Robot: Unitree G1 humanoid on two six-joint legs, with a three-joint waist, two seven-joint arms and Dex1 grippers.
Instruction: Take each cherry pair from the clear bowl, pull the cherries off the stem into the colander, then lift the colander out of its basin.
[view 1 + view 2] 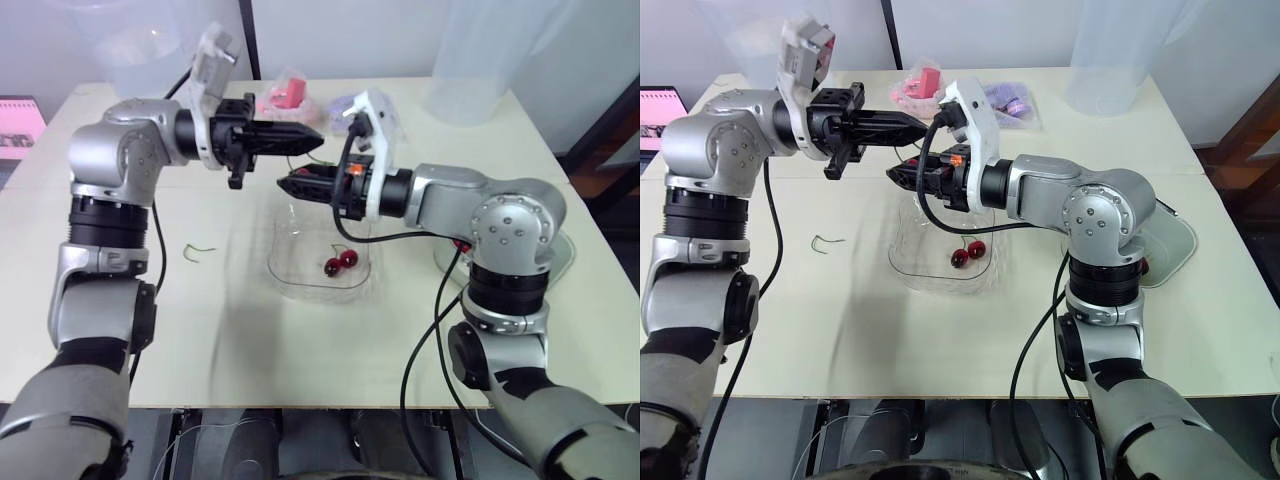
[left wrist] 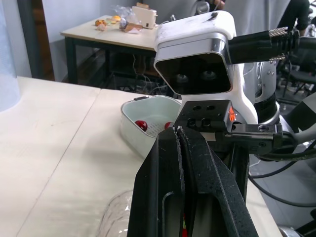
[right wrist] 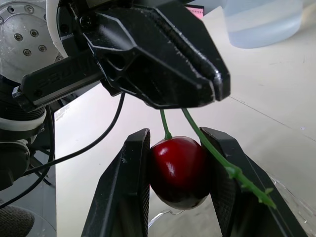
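Above the clear bowl [image 1: 300,262] my two grippers point toward each other, the left just above the right. My right gripper [image 3: 177,139] is shut on a dark red cherry [image 3: 178,170]. Its green stem [image 3: 223,160] runs up into my left gripper [image 1: 312,141], which is shut on the stem just above the cherry. One cherry pair [image 1: 340,263] lies in the bowl. The white colander [image 2: 148,123] in its basin [image 1: 1172,245] sits at the table's right side, behind my right arm, with red cherries in it.
A bare green stem [image 1: 200,249] lies on the table left of the bowl. Pink [image 1: 285,97] and purple [image 1: 345,103] packets lie at the back. A large clear container [image 1: 470,60] stands at the back right, another [image 1: 140,50] at the back left.
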